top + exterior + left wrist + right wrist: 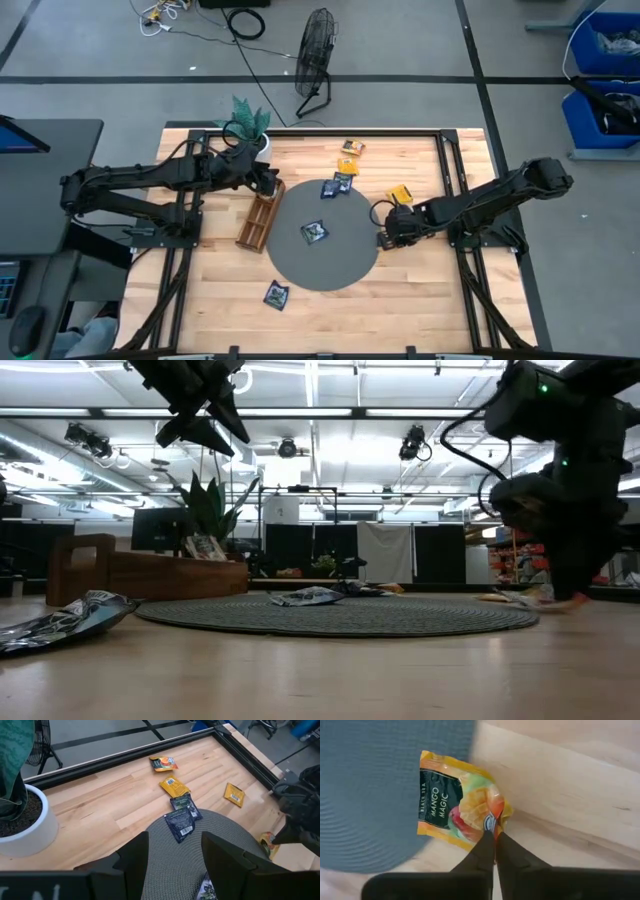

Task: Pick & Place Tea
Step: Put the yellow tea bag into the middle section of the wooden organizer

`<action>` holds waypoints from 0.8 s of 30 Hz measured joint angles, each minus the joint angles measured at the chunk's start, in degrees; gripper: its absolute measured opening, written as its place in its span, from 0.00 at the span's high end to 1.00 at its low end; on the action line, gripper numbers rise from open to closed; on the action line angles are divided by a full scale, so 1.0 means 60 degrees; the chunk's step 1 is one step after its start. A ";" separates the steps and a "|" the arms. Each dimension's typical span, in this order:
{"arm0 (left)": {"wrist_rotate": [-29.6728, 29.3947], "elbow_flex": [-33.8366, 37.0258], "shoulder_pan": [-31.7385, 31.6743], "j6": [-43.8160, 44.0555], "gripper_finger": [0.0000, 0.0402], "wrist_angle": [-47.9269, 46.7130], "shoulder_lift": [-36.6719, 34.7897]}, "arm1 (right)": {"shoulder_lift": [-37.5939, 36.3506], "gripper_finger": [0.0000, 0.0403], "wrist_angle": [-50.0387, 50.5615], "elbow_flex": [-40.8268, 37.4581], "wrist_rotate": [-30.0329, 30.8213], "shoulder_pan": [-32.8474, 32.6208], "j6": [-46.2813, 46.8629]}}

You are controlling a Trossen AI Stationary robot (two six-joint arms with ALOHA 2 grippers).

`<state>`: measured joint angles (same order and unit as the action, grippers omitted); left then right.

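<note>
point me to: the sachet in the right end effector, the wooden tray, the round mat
Mango sachet (457,802), right wrist view, printed face.
Wooden tray (260,216), high view, its middle.
Round mat (340,262), high view, bare weave.

Grey floor (400,40) with dark lines, a black fan (316,50), blue bins (606,75), bright ceiling lights (300,450)
</note>
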<state>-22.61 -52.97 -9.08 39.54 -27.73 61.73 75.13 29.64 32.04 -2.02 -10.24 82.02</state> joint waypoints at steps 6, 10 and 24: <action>0.0002 0.0004 0.0000 0.0356 0.53 0.0016 0.0001 | -0.0244 0.99 0.0751 0.1071 0.0710 0.0010 -0.0557; 0.0111 0.0007 0.0000 0.0288 0.53 0.0293 0.0001 | -0.0339 1.00 0.1074 0.1832 0.1455 0.0173 -0.1218; 0.1645 0.0005 -0.0004 0.0775 0.53 0.2825 0.0427 | -0.0342 1.00 0.0608 0.4246 0.3718 0.1198 -0.2999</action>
<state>-12.74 -52.94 -9.10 44.18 -10.77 64.29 73.08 33.28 57.52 20.28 -3.05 64.03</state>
